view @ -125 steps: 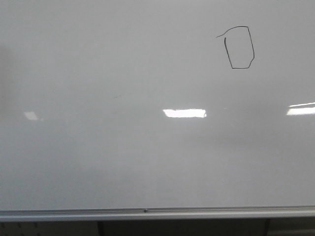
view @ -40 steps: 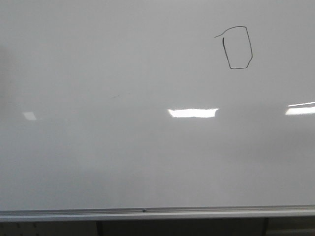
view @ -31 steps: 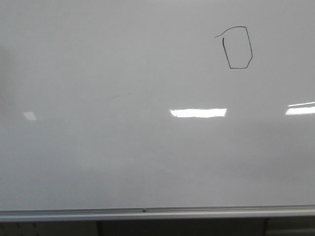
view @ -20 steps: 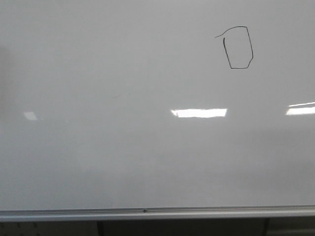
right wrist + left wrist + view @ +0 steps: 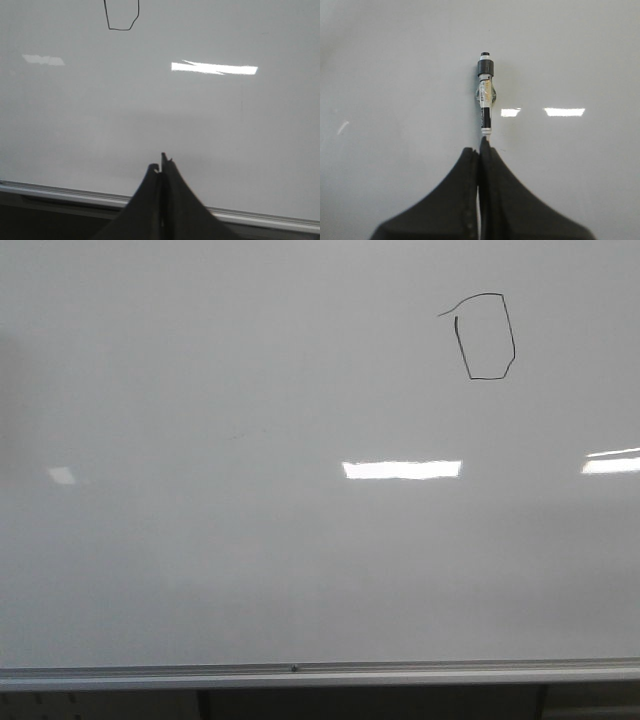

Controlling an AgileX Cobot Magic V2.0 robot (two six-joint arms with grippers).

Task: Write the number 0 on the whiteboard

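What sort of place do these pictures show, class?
Probably a classroom or office: a large wall-type whiteboard with a metal bottom rail, ceiling-light reflections, and a marker in front of the left tool.

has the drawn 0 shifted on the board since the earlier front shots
No. The number 0 sits in the same spot on the whiteboard, equally high above the bottom rail; slight wobble looks like camera shake.

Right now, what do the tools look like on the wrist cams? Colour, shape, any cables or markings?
Both look alike. The left tool has two matte black fingers, broad at the base and curving in to narrow tips. The right tool has the same black flared shape, with a small notch at its tips. No cables, labels or markings show on either. Neither arm appears in the front view.
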